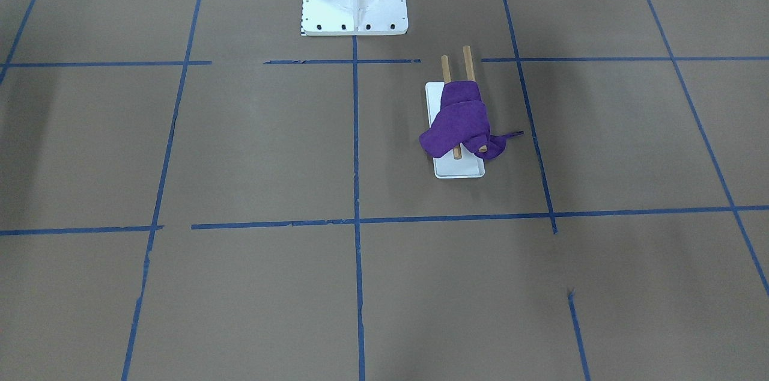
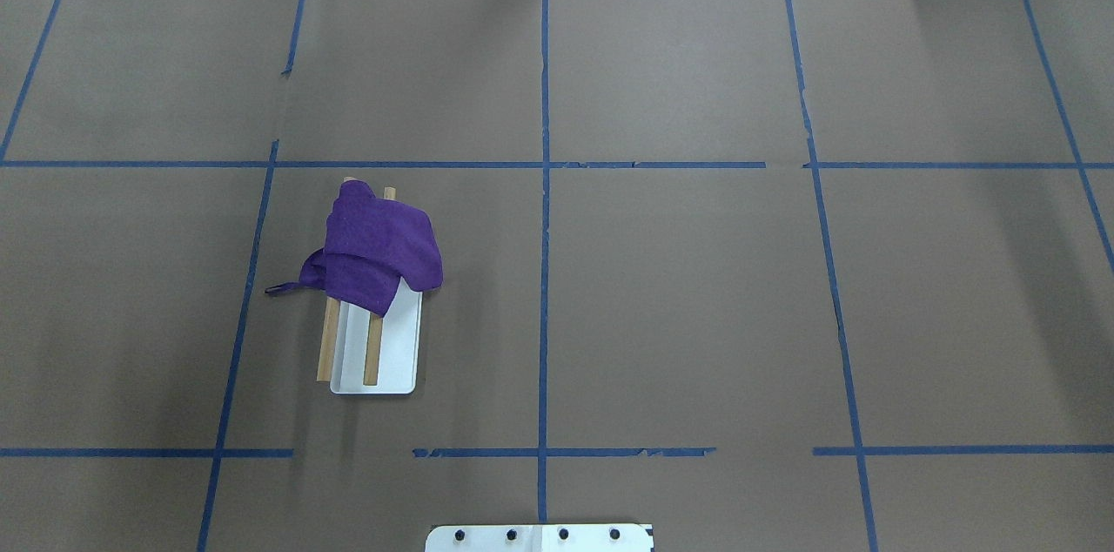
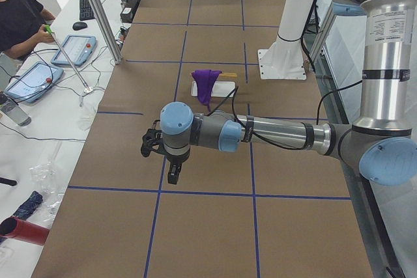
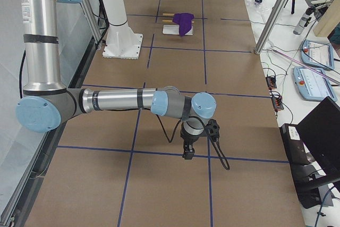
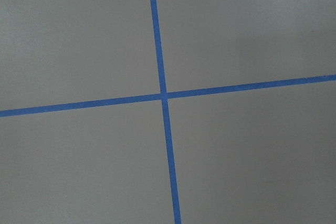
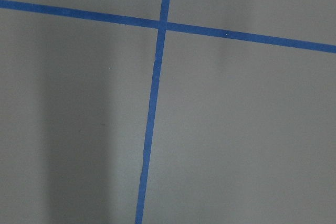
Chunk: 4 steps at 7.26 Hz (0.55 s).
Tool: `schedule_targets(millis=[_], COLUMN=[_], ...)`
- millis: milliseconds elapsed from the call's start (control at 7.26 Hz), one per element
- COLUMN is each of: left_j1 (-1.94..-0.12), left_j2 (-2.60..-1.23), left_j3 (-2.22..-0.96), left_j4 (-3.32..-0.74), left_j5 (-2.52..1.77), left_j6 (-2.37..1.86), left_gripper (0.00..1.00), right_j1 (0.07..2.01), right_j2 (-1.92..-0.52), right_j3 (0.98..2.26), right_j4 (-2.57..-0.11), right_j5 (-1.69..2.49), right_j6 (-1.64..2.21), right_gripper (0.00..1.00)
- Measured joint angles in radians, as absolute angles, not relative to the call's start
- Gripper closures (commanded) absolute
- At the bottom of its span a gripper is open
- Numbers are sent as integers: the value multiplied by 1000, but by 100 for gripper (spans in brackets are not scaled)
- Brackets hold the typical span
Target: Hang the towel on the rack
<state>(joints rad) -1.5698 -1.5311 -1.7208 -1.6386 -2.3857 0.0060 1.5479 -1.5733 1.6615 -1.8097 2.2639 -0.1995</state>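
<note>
Cloth, soft and light by my reckoning, so it should sag and slip on the smooth rods (image 2: 372, 352); I would pinch a loose hanging edge. The towel (image 2: 374, 252) lies bunched over both rods of the rack (image 2: 399, 356), well apart from my left gripper (image 3: 173, 175) and right gripper (image 4: 187, 152), which hang over bare table (image 2: 696, 317). Only the side views show them, so I cannot tell how their jaws stand. I cannot make out the rack's upright.

Blue-taped brown table (image 2: 696, 317), white pedestal base (image 1: 354, 8).
</note>
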Motion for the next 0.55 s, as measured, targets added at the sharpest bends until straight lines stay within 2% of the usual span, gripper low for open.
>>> schedule_targets(millis=[551], left_j1=[-1555], left_j2=[-1528], left_j3=[-1763], left_j4=[-1627], left_j5=[-2378], left_j6=[7], left_gripper=[0], right_j1=[1548], right_j2=[-1579], right_j3=[1660], right_j4=[-1782], right_j5=[2264], right_j6=[-198], right_gripper=[0])
